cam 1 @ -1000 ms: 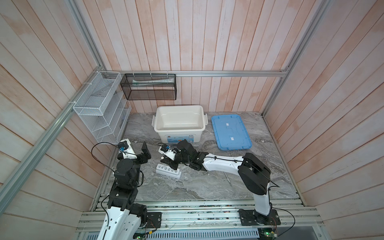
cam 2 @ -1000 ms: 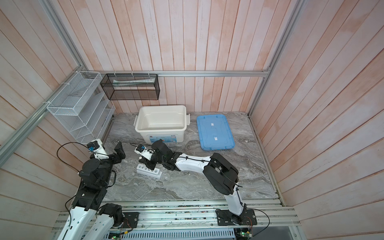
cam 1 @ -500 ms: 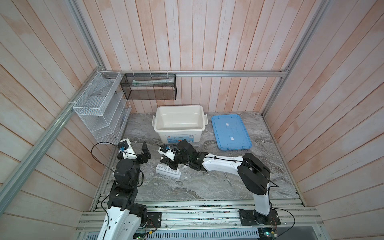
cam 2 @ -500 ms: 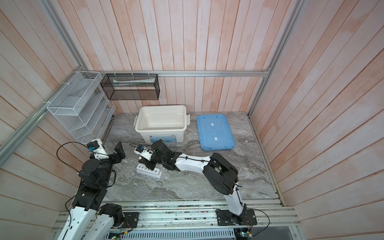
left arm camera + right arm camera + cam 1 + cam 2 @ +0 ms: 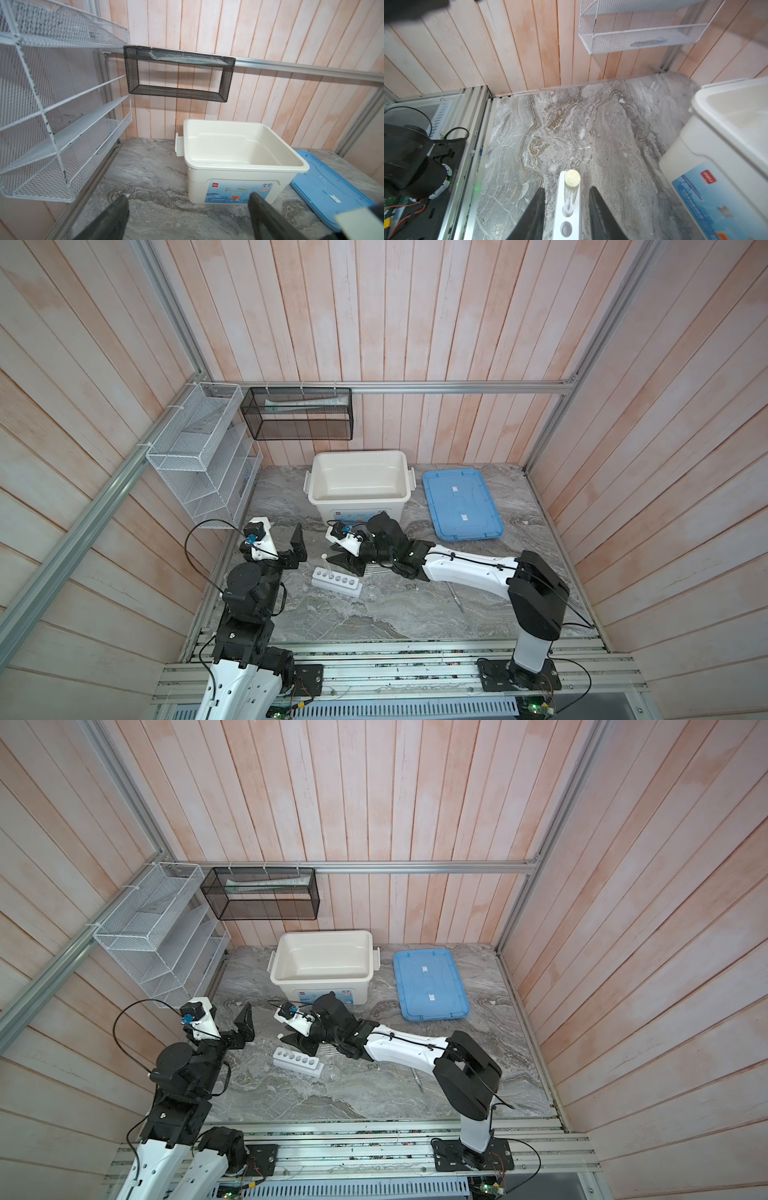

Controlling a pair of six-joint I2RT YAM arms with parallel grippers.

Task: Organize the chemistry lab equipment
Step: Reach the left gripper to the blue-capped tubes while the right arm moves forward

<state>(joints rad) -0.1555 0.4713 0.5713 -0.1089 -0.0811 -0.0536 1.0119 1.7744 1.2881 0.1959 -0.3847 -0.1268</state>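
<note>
Standing in an inner hole of the rack [image 5: 557,207], the white-capped tube [image 5: 572,178] has the right claw [image 5: 567,189] released around it, gaps both sides. Left claw [image 5: 188,196] gapes empty. Flask [image 5: 371,592] and spatula [image 5: 456,598] rest on the desk [image 5: 374,626].

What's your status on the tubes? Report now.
Left gripper open, empty. Right gripper open, straddling white-capped tube, upright in inner hole of rack. Flask beside rack, spatula farther right; neither blocks the tube.
</note>
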